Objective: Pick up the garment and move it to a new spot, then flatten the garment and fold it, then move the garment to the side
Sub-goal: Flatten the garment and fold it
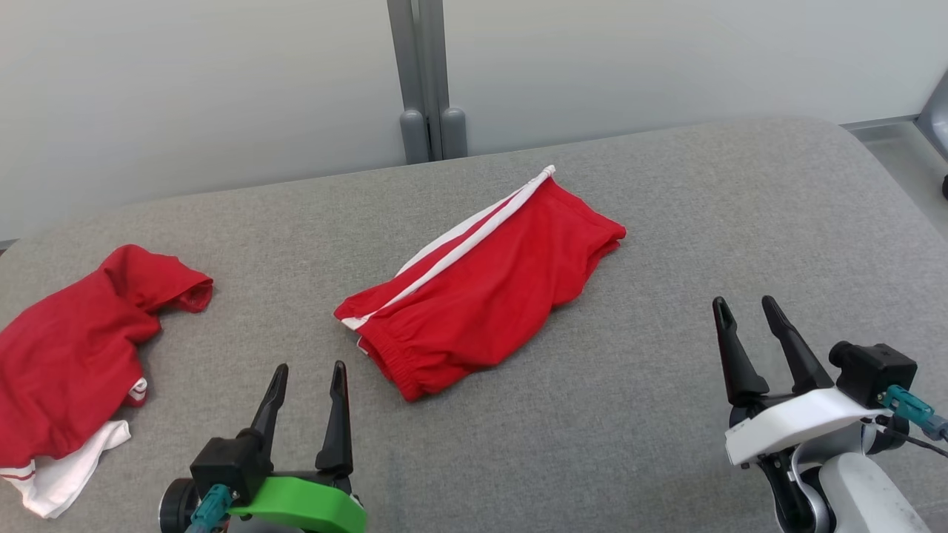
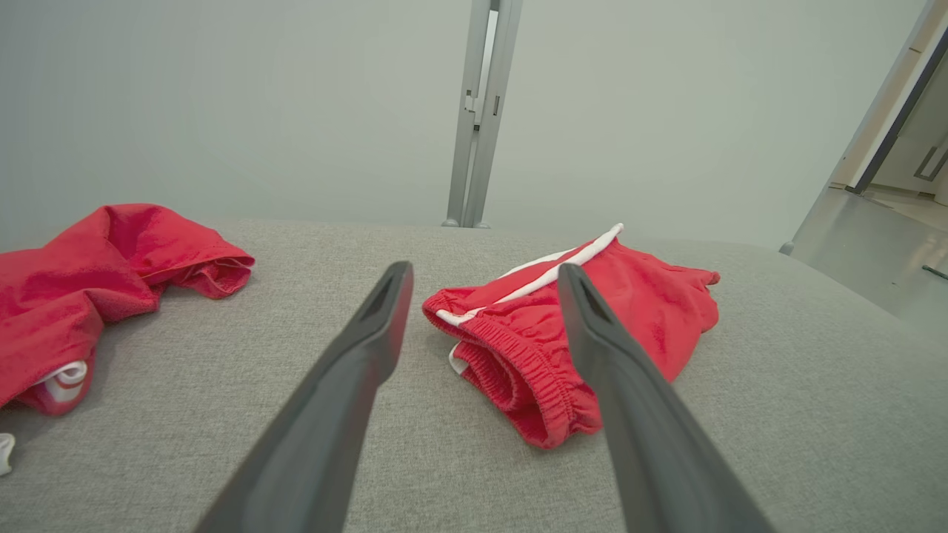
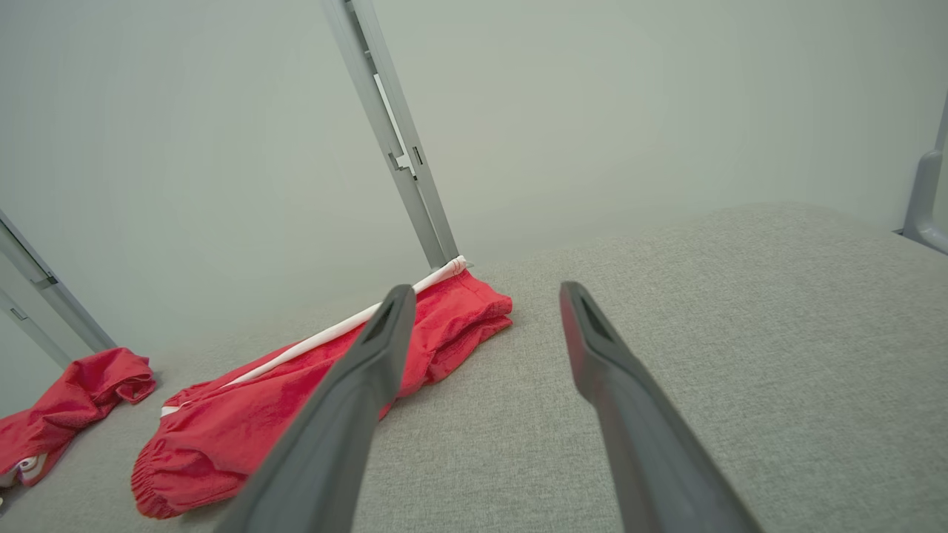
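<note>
Grey padded surface (image 1: pixel 666 222) carries a crumpled red-and-white heap (image 1: pixel 67 355) at its left edge and, at centre, the red shorts (image 1: pixel 481 296), which we judge not yet folded. Left gripper (image 1: pixel 310 366) and right gripper (image 1: pixel 743 301) hover near the front edge, fingers apart, empty. Next we expect a grasp on the shorts and a shift sideways.

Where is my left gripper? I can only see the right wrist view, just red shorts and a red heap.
Observer: Your left gripper hovers just short of the shorts' elastic waistband end, not touching.
Operator: Is it holding anything?
Observer: No, its fingers are open and empty.
Operator: What's that white speck by the red heap?
Observer: A white cloth lying under the red heap's near edge, on the grey cushion.
</note>
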Tool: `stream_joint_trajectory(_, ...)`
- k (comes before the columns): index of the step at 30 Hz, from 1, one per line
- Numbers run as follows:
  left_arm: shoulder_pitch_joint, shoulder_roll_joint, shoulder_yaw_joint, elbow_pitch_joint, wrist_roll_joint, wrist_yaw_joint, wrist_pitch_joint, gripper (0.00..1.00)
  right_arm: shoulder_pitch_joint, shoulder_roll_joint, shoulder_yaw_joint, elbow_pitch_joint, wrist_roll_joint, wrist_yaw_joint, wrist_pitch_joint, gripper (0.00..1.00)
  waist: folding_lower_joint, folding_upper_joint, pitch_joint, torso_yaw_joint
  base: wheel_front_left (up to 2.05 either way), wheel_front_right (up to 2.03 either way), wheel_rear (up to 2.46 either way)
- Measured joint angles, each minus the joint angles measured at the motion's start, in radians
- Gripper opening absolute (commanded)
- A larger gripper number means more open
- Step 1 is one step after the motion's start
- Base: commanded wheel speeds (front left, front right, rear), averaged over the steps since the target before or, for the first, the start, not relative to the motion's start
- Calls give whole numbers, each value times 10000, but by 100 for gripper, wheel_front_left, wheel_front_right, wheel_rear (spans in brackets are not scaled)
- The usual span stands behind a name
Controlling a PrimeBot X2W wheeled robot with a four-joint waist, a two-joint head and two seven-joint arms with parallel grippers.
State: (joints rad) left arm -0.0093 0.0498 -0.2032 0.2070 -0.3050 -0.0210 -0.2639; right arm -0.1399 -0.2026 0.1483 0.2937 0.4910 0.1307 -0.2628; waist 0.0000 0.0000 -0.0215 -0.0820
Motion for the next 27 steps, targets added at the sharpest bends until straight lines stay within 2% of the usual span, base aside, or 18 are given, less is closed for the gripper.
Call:
stream_joint_trajectory(8, -3, 0, -132, 207, 29, 79, 0, 100, 106, -86, 54, 65, -65, 0, 0, 100, 0, 0, 81, 228, 0, 0, 0)
stream_joint_trajectory(11, -24, -4, -291, 219, 35, 81, 0, 100, -83, -109, 130, 244, 351, 0, 178, 100, 0, 0, 198, 397, 0, 0, 0)
stream_joint_trajectory(15, -295, -6, -570, 217, 38, 109, 0, 100, -703, -90, -102, 658, 1616, 0, 874, 100, 0, 0, 486, 678, 0, 0, 0)
stream_joint_trajectory(21, -672, -8, -961, 222, 33, 199, 0, 100, -1918, 255, -1078, 1772, 4335, -2, 2462, 100, 0, 0, 972, 1301, 0, 0, 0)
stream_joint_trajectory(27, -999, -6, -1057, 199, -15, 301, 0, 100, -3047, 58, -1672, 3124, 5331, -2, 3465, 100, 0, 0, 1494, 2007, 0, 0, 0)
